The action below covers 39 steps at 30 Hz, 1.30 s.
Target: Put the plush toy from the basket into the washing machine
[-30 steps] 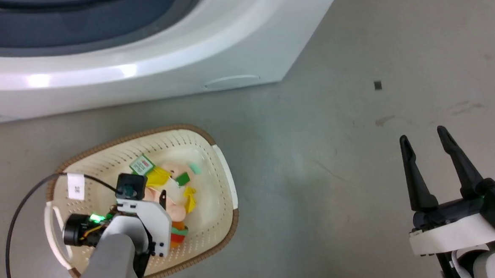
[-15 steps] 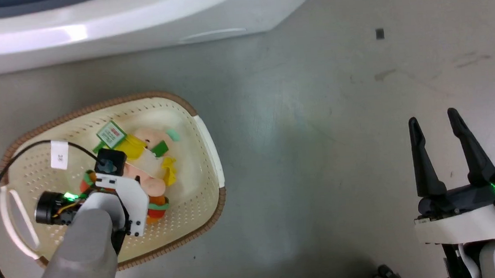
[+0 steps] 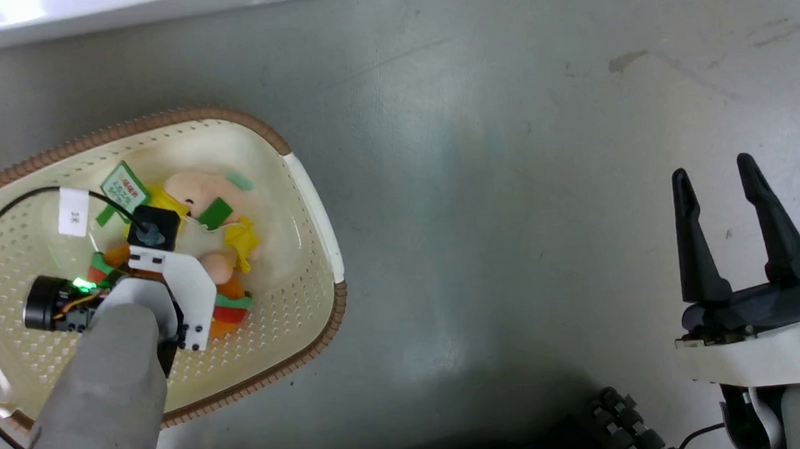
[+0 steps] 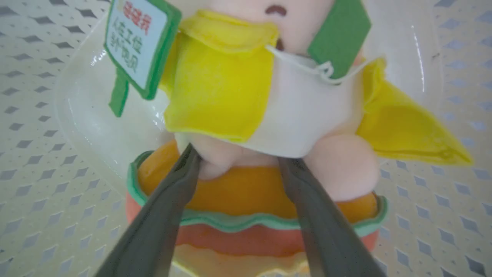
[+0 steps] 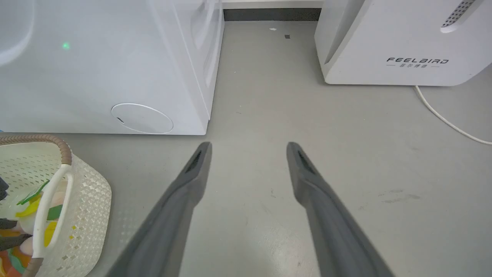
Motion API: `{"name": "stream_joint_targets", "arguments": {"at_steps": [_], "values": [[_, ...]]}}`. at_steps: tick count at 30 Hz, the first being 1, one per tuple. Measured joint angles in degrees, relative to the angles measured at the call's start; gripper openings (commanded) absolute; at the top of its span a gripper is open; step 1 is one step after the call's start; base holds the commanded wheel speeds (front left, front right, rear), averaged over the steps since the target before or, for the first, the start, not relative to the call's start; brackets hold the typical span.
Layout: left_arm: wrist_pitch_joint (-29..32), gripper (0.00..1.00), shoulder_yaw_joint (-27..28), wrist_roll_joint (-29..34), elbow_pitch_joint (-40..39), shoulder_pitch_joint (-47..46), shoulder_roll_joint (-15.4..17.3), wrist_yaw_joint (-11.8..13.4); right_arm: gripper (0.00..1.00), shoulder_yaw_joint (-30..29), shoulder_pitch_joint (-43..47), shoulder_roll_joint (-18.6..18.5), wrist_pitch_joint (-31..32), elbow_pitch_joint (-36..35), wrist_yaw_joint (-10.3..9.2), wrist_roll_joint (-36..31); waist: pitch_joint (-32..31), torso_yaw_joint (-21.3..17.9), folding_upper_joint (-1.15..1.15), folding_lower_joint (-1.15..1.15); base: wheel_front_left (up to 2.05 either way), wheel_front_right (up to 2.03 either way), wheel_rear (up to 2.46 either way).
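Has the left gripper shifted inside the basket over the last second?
Yes. Against the basket, the left gripper has moved toward its white handle, over the plush toy.

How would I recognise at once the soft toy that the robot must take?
Near the large white washing machine, on the grey floor, stands a cream perforated plastic basket with a brown rim. In it lies a small pink piglet plush in yellow clothes on an orange-red-green burger base; its green-white paper tag sets it apart.

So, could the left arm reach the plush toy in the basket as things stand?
Probably yes: the left tool sits inside the basket, open fingers flanking the plush toy, nothing blocking.
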Motion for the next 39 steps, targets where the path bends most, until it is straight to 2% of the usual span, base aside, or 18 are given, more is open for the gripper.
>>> {"name": "stream_joint_targets", "arguments": {"at_steps": [1, 2, 3, 9, 17, 23, 32, 39], "values": [[-0.3, 1.00, -0.3, -0.1, 0.5, -0.4, 0.1, 0.0, 1.00, -0.1, -0.1, 0.0, -0.1, -0.1, 0.00, 0.0, 0.5, -0.1, 0.00, 0.00, 0.00, 0.00, 0.00], [-0.4, 0.25, -0.6, -0.1, 1.1, -1.0, 0.1, -0.1, 1.00, -0.2, -0.3, 0.0, -0.1, -0.1, 0.00, 0.1, 0.9, -0.2, 0.00, 0.00, 0.00, 0.00, 0.00], [-0.4, 0.00, -0.9, -0.3, 1.5, -1.5, 0.1, -0.5, 1.00, -0.2, -0.5, 0.0, -0.2, -0.2, 0.00, 0.1, 1.4, -0.4, 0.00, 0.00, 0.00, 0.00, 0.00], [-0.5, 0.00, -1.7, -1.0, 2.9, -2.1, -0.3, -1.5, 1.00, -0.6, -1.0, 0.0, -0.6, 0.1, 0.00, 0.5, 0.9, -0.5, 0.00, 0.00, 0.00, 0.00, 0.00], [-1.6, 0.00, -1.8, -2.3, 3.2, 1.4, -0.9, -2.0, 1.00, -1.0, -1.1, 0.0, -0.6, 1.8, 0.00, 0.5, -3.6, -0.3, 0.00, 0.00, 0.00, 0.00, 0.00], [-3.6, 0.00, -1.3, -4.3, 3.4, 6.4, -2.1, -2.0, 1.00, -1.0, -1.1, 0.0, -0.6, 3.4, 0.00, 0.0, -9.4, 0.1, 0.00, 0.00, 0.00, 0.00, 0.00], [-12.6, 0.00, -0.6, -7.2, 3.5, 11.8, -5.6, -3.6, 1.00, -1.1, 0.6, 0.0, -0.6, 5.9, 0.00, -1.6, -19.9, 1.9, 0.00, -0.01, 0.00, 0.00, 0.00], [-15.3, 0.00, 0.3, -8.6, 0.6, 16.0, -6.0, -4.1, 1.00, -1.6, 2.7, 0.0, -0.6, 6.9, 0.00, -2.1, -27.4, 4.4, 0.00, -0.01, 0.00, 0.00, 0.00]]}}
